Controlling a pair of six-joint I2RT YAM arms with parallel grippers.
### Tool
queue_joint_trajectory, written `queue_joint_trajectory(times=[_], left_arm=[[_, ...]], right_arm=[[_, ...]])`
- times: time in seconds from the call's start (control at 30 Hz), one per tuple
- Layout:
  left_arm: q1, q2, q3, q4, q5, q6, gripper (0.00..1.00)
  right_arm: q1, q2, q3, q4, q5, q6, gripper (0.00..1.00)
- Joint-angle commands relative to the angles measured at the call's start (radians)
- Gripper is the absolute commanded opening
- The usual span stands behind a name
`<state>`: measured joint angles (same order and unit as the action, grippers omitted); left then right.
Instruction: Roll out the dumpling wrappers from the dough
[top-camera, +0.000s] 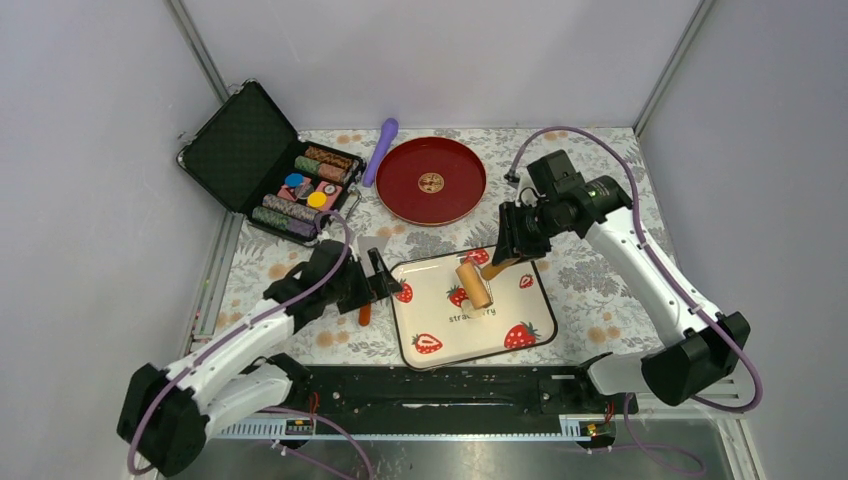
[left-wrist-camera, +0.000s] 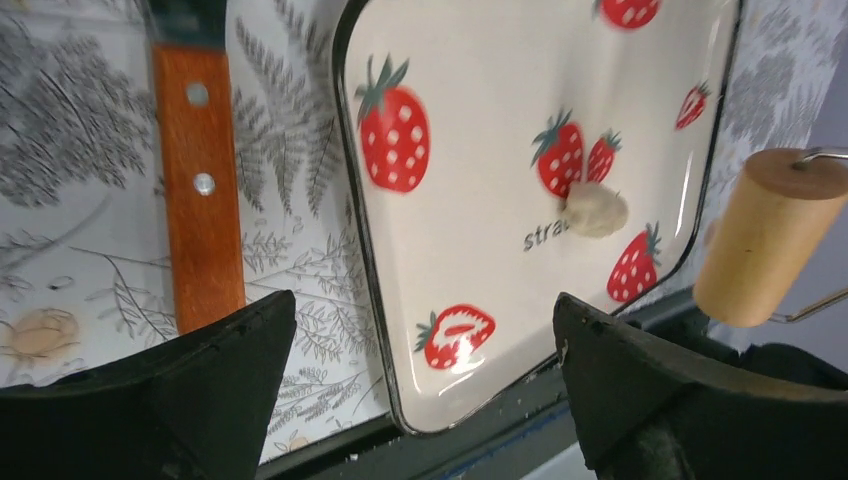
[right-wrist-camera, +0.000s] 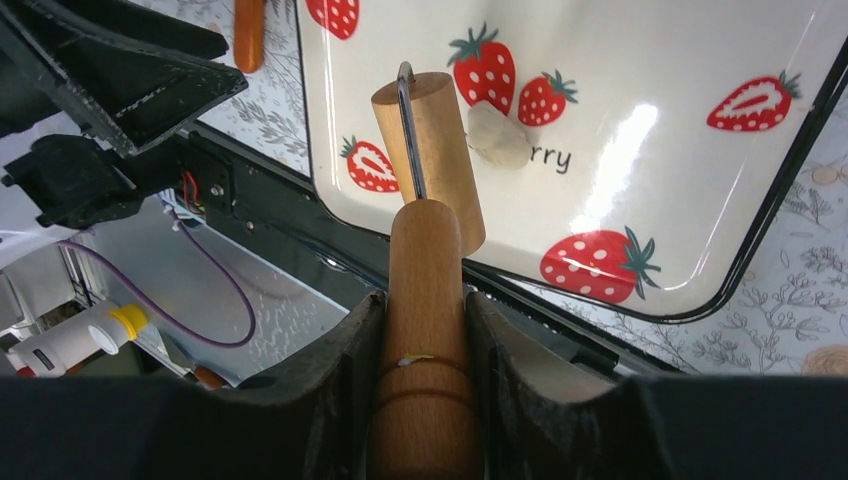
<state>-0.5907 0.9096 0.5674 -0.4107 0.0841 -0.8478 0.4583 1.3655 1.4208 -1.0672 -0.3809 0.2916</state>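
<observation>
A small pale dough lump lies on the strawberry-print tray, by the printed word; it also shows as dough in the right wrist view. My right gripper is shut on the wooden roller's handle. The roller hangs over the tray, its barrel just beside the dough and lifted clear of it in the left wrist view. My left gripper stands wide open and holds nothing, just beside the tray's left edge. No dumpling wrappers are in view.
A wooden-handled tool lies on the patterned cloth left of the tray. A red round plate, a purple tool and an open black case of chips sit at the back. The black base rail runs along the near edge.
</observation>
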Motion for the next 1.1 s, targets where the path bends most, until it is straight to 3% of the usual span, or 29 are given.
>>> queue_joint_trajectory(times=[0.0, 0.1, 0.4, 1.07], left_arm=[[0.051, 0.083, -0.052, 0.134, 0.309, -0.070, 0.99], [0.071, 0.130, -0.098, 0.225, 0.381, -0.092, 0.94], [0.077, 0.230, -0.238, 0.406, 0.395, -0.170, 0.64], [0.079, 0.342, -0.263, 0.412, 0.248, -0.156, 0.40]], right_arm=[[0.005, -0.068, -0.057, 0.025, 0.015, 0.010, 0.00], [0.005, -0.094, -0.108, 0.051, 0.009, 0.025, 0.00], [0.005, -0.112, -0.159, 0.052, 0.041, 0.019, 0.00], [0.040, -0.023, -0.070, 0.035, 0.100, -0.012, 0.00]])
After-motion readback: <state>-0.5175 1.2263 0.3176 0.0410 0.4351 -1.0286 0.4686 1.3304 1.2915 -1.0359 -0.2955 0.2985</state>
